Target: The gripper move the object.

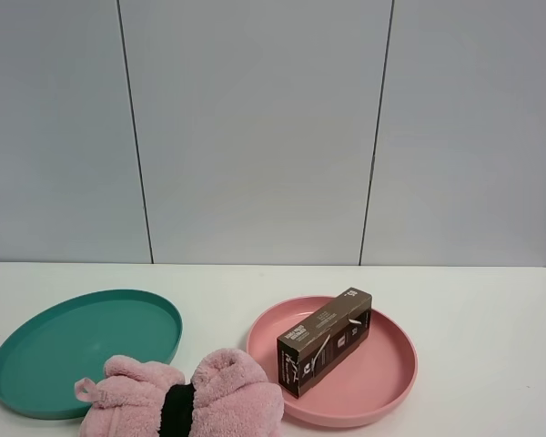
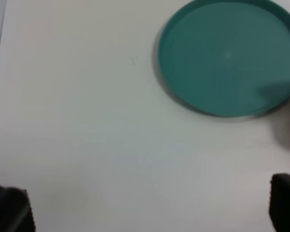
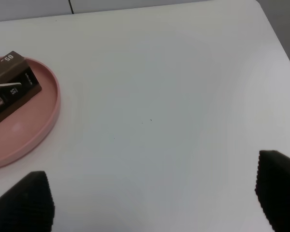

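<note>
The high front camera sees both plates; wrist cameras look down, each sharing one: teal plate (image 2: 227, 55), pink plate (image 3: 34, 135).

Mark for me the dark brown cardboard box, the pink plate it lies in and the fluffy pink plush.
dark brown cardboard box (image 1: 325, 343), exterior high view, on its long printed side.
round pink plate (image 1: 391, 387), exterior high view, on its bare floor near the right rim.
fluffy pink plush (image 1: 227, 391), exterior high view, on the lobe right of its black band.
</note>
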